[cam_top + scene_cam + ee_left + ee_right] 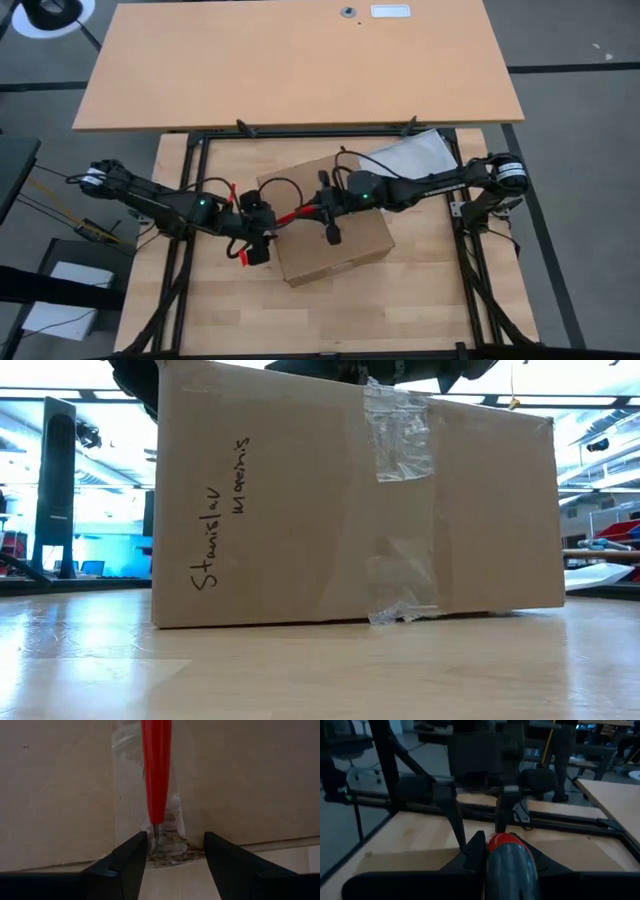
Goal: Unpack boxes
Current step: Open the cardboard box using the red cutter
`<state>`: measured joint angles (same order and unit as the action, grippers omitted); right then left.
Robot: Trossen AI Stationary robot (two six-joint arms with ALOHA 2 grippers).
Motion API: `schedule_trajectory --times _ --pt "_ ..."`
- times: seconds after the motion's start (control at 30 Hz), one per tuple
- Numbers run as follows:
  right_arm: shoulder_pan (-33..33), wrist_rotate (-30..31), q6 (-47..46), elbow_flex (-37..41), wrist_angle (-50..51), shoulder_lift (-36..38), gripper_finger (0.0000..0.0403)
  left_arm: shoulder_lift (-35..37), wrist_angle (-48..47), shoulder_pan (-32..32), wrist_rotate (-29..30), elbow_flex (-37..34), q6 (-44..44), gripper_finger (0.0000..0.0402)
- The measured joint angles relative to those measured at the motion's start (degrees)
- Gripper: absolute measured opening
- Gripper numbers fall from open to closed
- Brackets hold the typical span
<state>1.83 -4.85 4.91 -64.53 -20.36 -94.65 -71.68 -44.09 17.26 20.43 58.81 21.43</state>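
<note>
Resting under right gripper [322, 205]: carton [335, 245]

Matt brown cardboard carton [300, 510] w/ glossy clear tape [398, 435], pale wood-grain table [320, 670], glossy red plastic cutter [156, 770]

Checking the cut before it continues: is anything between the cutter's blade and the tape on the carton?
Nothing visible is. In the left wrist view the red-handled box cutter has its tip right at the torn clear tape on the carton. The right gripper holds the cutter; the left gripper, jaws open, flanks the spot.
</note>
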Motion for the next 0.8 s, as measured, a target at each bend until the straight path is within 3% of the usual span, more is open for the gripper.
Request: schedule_trajectory --times 0.8 --pt "0.02 -0.8 17.2 -0.35 6.99 0.42 0.0056 -0.11 0.62 -0.04 0.14 -0.11 1.03 0.0209"
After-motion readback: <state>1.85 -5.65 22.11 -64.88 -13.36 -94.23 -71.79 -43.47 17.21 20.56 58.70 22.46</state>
